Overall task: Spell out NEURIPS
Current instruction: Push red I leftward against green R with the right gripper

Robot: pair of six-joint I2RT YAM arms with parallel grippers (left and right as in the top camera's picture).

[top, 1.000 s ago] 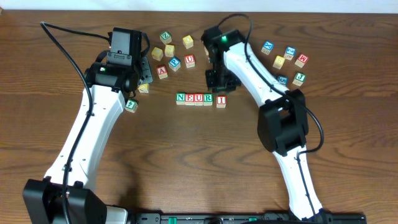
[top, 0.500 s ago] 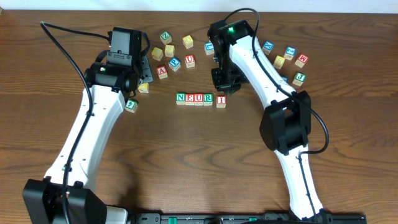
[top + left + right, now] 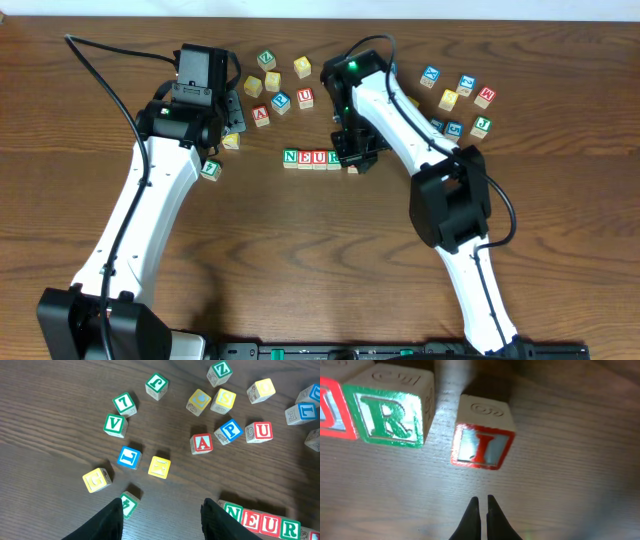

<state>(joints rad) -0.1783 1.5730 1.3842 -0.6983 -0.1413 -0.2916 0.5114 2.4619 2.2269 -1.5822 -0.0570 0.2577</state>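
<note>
— Trouble from here, as you judge it?
— The I cube (image 3: 482, 435) sits right of the R cube (image 3: 390, 410) with a gap between them, and it is a little skewed. If the right hand (image 3: 481, 515) nudges it off-centre, it could twist further, or ram the R and break up the N-E-U-R row (image 3: 310, 158).
— And that hand?
— Clenched, fingertips pressed together, holding nothing. It hangs on the near side of the I, with bare worktop (image 3: 395, 490) showing between them.
— The other one?
— The left hand (image 3: 165, 520) is about half open and empty, left of the row. The blue P cube (image 3: 230, 430) lies loose on the row's far side, between a red A cube (image 3: 202, 443) and a spare red U cube (image 3: 263, 431).
</note>
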